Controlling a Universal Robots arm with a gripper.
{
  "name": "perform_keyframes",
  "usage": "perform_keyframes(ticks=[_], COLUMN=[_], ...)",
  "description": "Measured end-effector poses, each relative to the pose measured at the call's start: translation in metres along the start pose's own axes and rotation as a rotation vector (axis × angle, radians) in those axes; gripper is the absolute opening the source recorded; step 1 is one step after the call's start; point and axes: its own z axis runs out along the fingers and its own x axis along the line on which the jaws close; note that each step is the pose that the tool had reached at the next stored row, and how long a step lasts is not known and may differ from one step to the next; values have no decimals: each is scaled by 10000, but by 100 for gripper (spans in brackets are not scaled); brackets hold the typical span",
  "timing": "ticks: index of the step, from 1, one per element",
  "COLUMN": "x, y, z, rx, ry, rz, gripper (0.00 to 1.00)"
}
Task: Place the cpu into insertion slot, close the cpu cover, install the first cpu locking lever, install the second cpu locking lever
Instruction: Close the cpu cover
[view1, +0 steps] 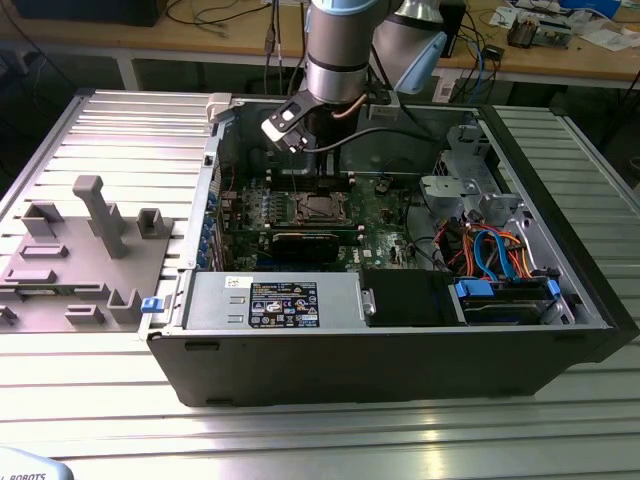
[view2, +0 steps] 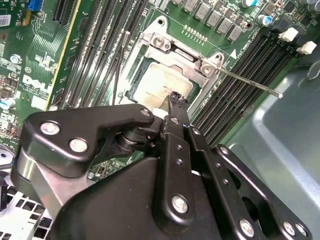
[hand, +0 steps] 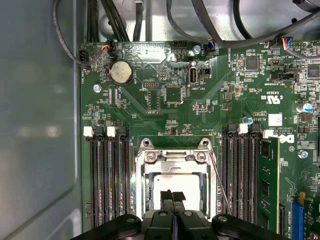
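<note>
Hovering directly over the insertion slot (hand: 141, 192), the hand (hand: 172, 196) is seen with its fingertips pinched together and nothing visibly held between them. The cpu (hand: 187, 184) is seated in the slot just below the fingertips; whether it is touched cannot be told. The cpu cover (hand: 172, 159) is laid down around it as a frame. One locking lever (view2: 250, 84) is judged unlatched: its thin rod runs from a slot corner out across the memory slots (view2: 260, 55), beside the hand. The green board (view1: 385, 215) is housed in the open computer case (view1: 400, 370).

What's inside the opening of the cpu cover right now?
The cpu lies there, silver-grey top up. The gripper covers part of it, and the insertion slot beneath is hidden.
</note>
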Motion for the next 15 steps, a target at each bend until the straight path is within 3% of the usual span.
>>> perform_keyframes(ticks=[15], x=[1], y=[-1], z=[-167], rx=[-1], ry=[2], rz=[0], gripper=[11])
